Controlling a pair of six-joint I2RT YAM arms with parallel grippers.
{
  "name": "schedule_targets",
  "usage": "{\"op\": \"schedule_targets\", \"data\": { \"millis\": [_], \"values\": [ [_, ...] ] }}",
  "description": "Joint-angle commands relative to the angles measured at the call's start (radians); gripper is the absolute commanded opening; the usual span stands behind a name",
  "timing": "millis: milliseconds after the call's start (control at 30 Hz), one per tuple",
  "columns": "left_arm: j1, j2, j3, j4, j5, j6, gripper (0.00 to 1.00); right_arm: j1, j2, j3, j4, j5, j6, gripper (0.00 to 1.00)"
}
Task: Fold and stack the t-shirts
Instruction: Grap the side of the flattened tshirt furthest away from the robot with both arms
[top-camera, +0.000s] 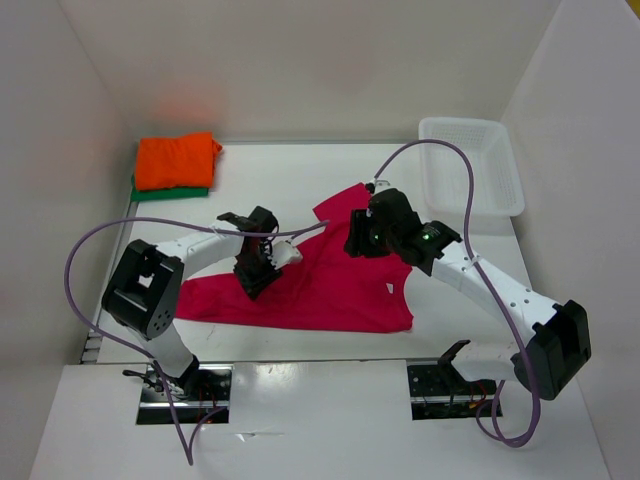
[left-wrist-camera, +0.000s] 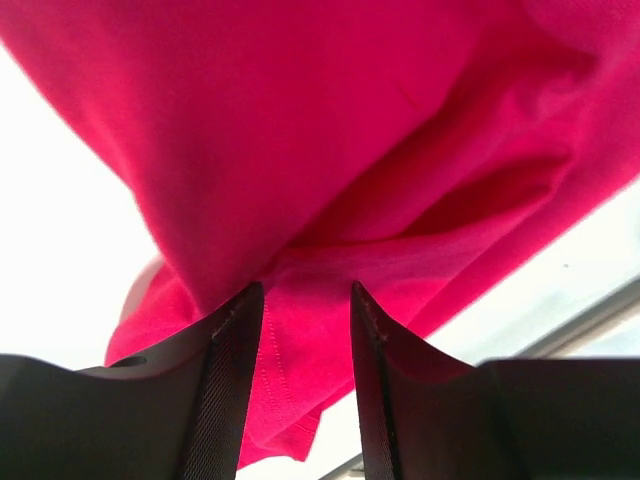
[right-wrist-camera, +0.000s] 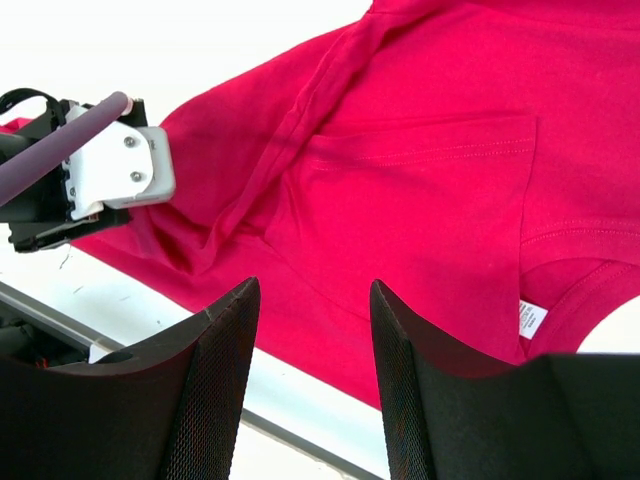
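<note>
Magenta-red t-shirt lies spread and rumpled across the middle of the bench, while the orange t-shirt sits folded on the green t-shirt out at ten o'clock and a white mesh basket stands at two o'clock. The left pincer is at the shirt's nine o'clock side, jaws part-way apart with a hemmed fold of cloth in the gap but not squeezed. The right pincer hovers over the shirt's one o'clock part, about half open and holding nothing.
</note>
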Motion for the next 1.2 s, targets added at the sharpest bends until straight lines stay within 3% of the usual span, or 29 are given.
{"op": "schedule_targets", "data": {
  "millis": [0,167,733,1100,1167],
  "values": [
    [0.007,0.013,0.024,0.047,-0.041,-0.011,0.48,-0.006,-0.025,-0.010,0.002,0.011,0.012,0.54],
    [0.018,0.031,0.012,0.082,-0.107,-0.011,0.49,-0.006,-0.025,-0.010,0.002,0.011,0.012,0.54],
    [0.047,0.042,0.076,0.119,-0.127,-0.038,0.57,-0.006,-0.034,-0.019,-0.008,0.011,0.012,0.54],
    [0.056,0.093,0.085,0.114,-0.115,-0.038,0.57,-0.006,-0.034,-0.019,-0.008,0.011,0.012,0.54],
    [0.056,0.093,0.085,0.102,-0.095,-0.038,0.53,-0.006,-0.034,-0.019,-0.008,0.011,0.012,0.54]
  ]
}}
